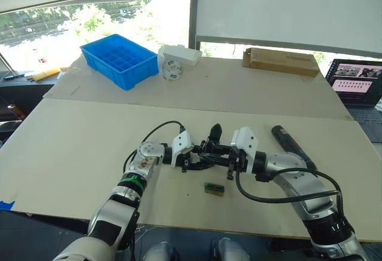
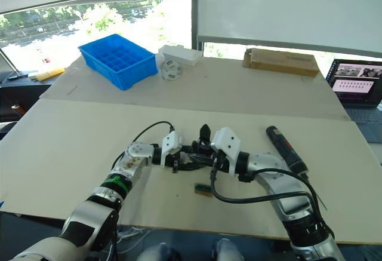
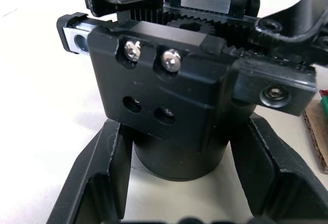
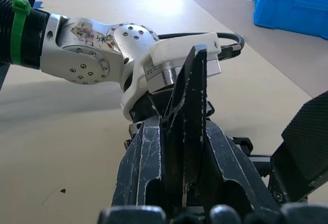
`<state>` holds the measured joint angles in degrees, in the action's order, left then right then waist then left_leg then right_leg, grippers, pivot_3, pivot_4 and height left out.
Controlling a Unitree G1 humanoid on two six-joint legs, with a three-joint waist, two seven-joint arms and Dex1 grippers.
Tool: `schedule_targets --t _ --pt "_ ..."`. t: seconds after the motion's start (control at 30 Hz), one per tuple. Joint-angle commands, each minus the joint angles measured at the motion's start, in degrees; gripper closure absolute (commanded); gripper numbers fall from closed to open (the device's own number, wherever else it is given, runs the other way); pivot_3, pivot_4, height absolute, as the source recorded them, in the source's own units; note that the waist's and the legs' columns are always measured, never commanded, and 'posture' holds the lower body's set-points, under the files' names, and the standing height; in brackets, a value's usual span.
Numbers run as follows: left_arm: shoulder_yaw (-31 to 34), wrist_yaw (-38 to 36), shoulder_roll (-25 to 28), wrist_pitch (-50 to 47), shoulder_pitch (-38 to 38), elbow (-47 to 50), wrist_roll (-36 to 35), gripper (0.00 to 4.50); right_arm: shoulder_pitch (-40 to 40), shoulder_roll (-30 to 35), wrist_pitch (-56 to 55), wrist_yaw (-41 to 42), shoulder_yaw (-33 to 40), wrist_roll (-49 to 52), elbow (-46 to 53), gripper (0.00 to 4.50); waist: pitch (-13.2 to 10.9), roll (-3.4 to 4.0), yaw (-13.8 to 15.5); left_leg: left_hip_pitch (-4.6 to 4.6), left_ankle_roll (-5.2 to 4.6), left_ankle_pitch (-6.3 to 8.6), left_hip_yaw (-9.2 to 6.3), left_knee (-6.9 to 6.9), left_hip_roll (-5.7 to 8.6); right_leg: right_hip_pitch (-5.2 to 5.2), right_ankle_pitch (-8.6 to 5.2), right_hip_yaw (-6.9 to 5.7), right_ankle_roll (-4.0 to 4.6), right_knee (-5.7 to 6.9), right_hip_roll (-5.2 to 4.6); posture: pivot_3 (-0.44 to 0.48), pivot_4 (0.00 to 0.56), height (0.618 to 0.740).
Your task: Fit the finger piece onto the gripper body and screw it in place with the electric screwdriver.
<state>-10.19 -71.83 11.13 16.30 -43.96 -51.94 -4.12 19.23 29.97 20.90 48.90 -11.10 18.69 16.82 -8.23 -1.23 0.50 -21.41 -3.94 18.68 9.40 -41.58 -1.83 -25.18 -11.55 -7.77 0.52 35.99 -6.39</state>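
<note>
Gripper body sits clamped between my left gripper fingers. My right gripper pinches the finger piece beside it.

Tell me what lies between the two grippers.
The gripper body sits between the left gripper and the right gripper. The right holds the finger piece upright over it, as the head views show.

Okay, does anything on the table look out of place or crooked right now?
Nothing looks spilled or damaged. The electric screwdriver lies on its side on the table, untouched, while both grippers work at the gripper body.
</note>
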Motion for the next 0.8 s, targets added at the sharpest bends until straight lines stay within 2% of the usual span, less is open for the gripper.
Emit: schedule_targets --t 0.03,0.4,0.67,0.8 --pt "-0.98 -0.71 0.2 -0.42 0.82 1.04 0.84 2.23 -0.03 0.38 -0.16 0.92 -1.21 -1.46 -1.95 4.09 0.0 0.0 -0.05 0.01 0.0 0.0 0.0 0.0 0.0 0.0 0.0 0.0 0.0 0.0 0.0 0.0 0.15 0.74" --pt "-1.06 -0.27 0.59 -1.0 1.21 1.83 0.91 2.23 0.79 -2.35 -4.67 1.81 2.48 1.99 -1.53 4.09 0.0 0.0 -0.48 0.02 0.01 0.0 0.01 -0.01 -0.01 -0.01 0.0 0.02 0.0 0.05 0.01 0.0 0.15 0.74" --pt "-1.37 0.01 0.58 -1.56 1.65 2.74 0.99 2.23 2.67 -4.12 -3.96 1.01 1.66 0.54 -3.99 4.09 0.0 0.0 -0.6 0.02 0.01 0.0 0.02 -0.01 -0.01 -0.01 0.0 0.01 0.01 0.05 0.01 0.0 0.15 0.74" --pt "-1.46 0.27 0.53 -2.13 2.11 3.46 0.9 2.23 1.69 -2.67 -2.37 1.51 -0.49 -1.53 -4.47 4.09 0.0 0.01 -0.6 0.02 0.01 0.0 0.02 -0.01 -0.01 -0.01 0.0 0.01 0.01 0.05 0.01 0.0 0.15 0.74"
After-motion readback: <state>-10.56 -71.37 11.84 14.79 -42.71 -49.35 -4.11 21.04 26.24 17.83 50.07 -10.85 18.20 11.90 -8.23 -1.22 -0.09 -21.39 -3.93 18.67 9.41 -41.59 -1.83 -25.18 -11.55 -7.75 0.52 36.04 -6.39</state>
